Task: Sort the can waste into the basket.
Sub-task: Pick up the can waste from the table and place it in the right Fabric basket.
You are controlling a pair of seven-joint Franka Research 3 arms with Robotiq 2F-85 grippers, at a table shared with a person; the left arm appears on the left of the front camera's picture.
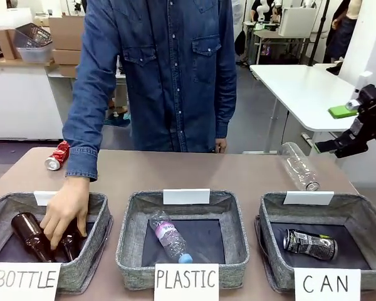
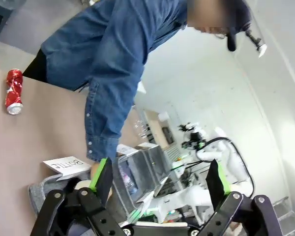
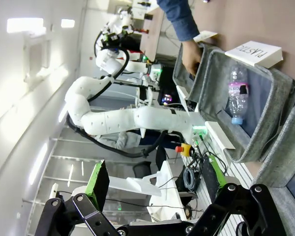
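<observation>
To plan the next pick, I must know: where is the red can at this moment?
In the front view, the red can lies on the table at the far left, behind the BOTTLE basket, beside the person's sleeve.

Person's hand (image 1: pixel 64 212) covers parts of both brown bottles (image 1: pixel 30 237). Red can (image 1: pixel 56 157) seems partly tucked behind the sleeve (image 1: pixel 84 125). Black can (image 1: pixel 310 244): print too small to read. Basket (image 1: pixel 266 235) cut off by the front view's right and bottom edges.

Table (image 1: pixel 175 170) — basket (image 1: pixel 271 257), two bins (image 1: pixel 126 244), red can (image 1: pixel 56 157), bottle (image 1: pixel 299 166), probably plastic.
</observation>
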